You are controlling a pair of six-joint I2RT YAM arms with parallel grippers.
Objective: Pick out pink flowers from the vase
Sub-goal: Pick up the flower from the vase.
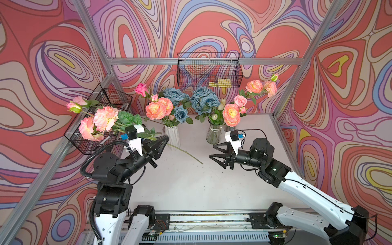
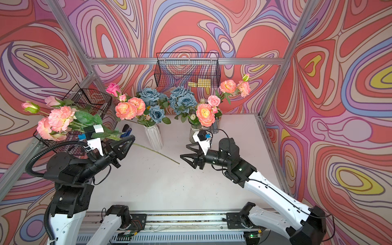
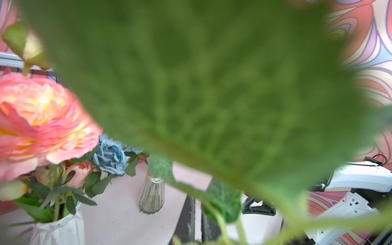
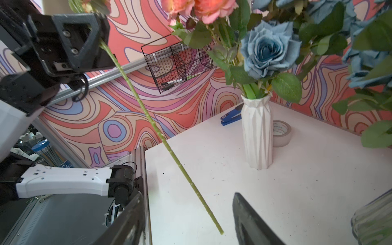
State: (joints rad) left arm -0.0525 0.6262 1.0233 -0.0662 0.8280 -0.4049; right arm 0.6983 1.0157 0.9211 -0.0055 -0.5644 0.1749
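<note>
My left gripper (image 1: 166,137) is shut on the green stem (image 1: 184,153) of a spray of pink flowers (image 1: 105,118). The big peach-pink heads hang over the left side. The stem slants down to a tip high above the table. In the left wrist view a blurred leaf (image 3: 212,95) hides most of the scene. My right gripper (image 1: 212,151) stands open to the right of the stem's tip (image 4: 220,232), holding nothing. More pink flowers (image 1: 156,110) stand in the white vase (image 1: 172,135), and others (image 1: 231,114) in the glass vase (image 1: 213,133).
Dusty-blue roses (image 1: 203,99) fill both vases. A wire basket (image 1: 84,144) hangs on the left wall under the held blooms, another (image 1: 210,70) on the back wall. A blue stapler (image 4: 230,117) and a tape roll (image 4: 281,133) lie behind the white vase.
</note>
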